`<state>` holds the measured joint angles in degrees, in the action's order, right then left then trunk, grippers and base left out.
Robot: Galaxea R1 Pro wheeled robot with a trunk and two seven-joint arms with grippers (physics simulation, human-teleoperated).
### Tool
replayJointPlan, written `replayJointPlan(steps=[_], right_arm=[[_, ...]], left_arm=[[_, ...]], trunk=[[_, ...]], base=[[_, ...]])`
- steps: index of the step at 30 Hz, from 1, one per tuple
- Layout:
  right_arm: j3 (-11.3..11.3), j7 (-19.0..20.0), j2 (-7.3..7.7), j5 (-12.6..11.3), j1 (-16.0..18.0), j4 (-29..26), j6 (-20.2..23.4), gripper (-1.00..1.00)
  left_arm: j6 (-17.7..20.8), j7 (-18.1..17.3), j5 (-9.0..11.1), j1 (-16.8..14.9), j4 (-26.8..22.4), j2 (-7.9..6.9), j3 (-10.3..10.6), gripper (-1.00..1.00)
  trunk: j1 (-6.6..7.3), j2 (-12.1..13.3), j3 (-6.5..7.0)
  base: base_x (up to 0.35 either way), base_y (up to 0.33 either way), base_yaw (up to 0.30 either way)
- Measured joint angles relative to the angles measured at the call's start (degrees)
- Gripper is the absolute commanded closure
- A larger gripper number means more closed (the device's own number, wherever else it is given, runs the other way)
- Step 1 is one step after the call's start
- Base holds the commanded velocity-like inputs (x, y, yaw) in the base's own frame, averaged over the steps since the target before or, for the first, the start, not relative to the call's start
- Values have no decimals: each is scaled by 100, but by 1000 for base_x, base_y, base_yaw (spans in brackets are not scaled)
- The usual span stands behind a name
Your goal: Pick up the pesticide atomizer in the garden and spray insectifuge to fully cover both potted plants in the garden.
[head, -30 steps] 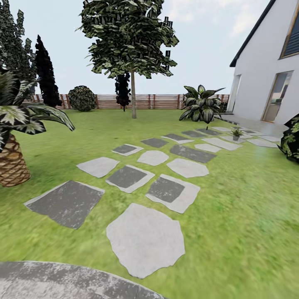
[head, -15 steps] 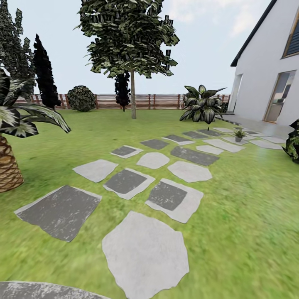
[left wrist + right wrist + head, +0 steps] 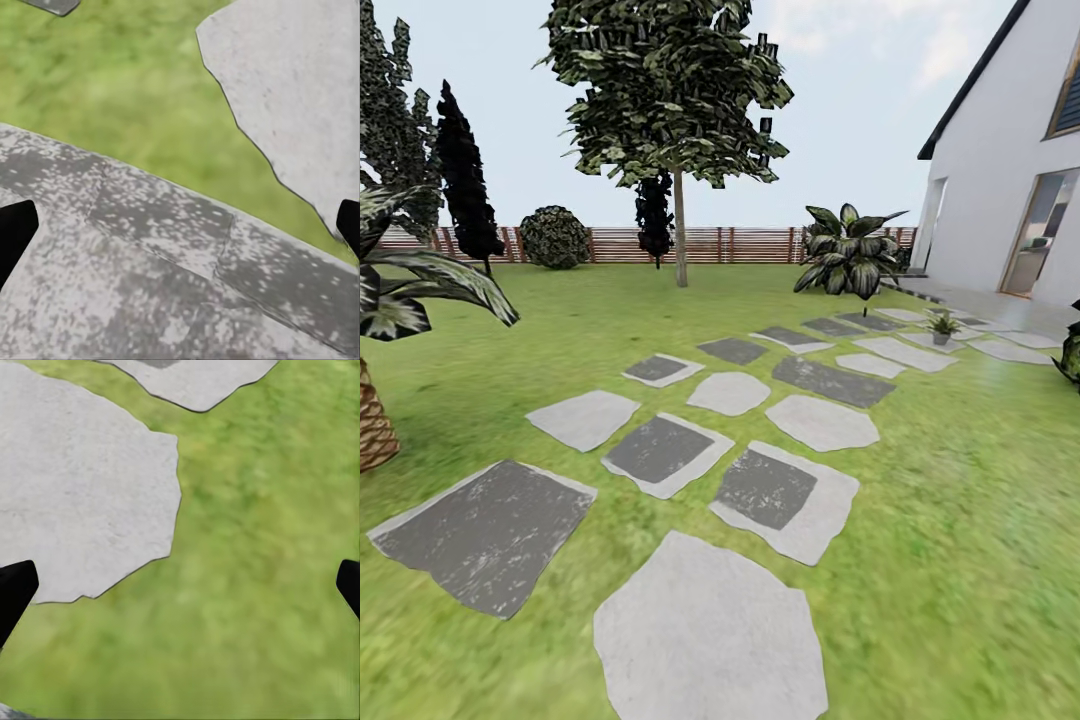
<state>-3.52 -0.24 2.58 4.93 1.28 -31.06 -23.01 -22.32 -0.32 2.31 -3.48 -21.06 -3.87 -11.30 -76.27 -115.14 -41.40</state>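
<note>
The garden [image 3: 920,560] is a green lawn with a path of grey stone slabs [image 3: 710,640] going away toward 1 o'clock. One potted plant [image 3: 941,327], a small light-green rosette in a grey pot, stands on a far slab at about 2 o'clock, near the white house [image 3: 1000,190]. A big striped-leaf bush [image 3: 847,252] is behind it (much larger), and a tall tree [image 3: 672,90] stands before the brown fence [image 3: 740,243].

The left gripper [image 3: 180,232] hangs over round grey paving [image 3: 150,285], fingers wide apart. The right gripper [image 3: 180,592] hangs over grass beside a pale slab [image 3: 75,502], also spread wide and holding nothing.
</note>
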Motion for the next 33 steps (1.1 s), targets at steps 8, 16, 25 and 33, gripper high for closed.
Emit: replayJointPlan(steps=[8, 16, 25, 33], right_arm=[[5, 0, 0, 0, 0, 0, 4, -100], [4, 0, 0, 0, 0, 0, 5, -100], [-21, -1, -16, -30, 0, -33, 10, -100], [-22, -1, -18, -32, 0, -27, 11, -100]], left_arm=[[0, 0, 1, 0, 0, 0, 2, -100], [0, 0, -1, 0, 0, 0, 1, -100], [0, 0, 1, 0, 0, 0, 2, -100], [0, 0, 1, 0, 0, 0, 0, -100]], trunk=[[0, 0, 0], [0, 0, 0], [0, 0, -20], [0, 0, -90]], base=[[339, 0, 0], [339, 0, 0], [339, 0, 0], [339, 0, 0]])
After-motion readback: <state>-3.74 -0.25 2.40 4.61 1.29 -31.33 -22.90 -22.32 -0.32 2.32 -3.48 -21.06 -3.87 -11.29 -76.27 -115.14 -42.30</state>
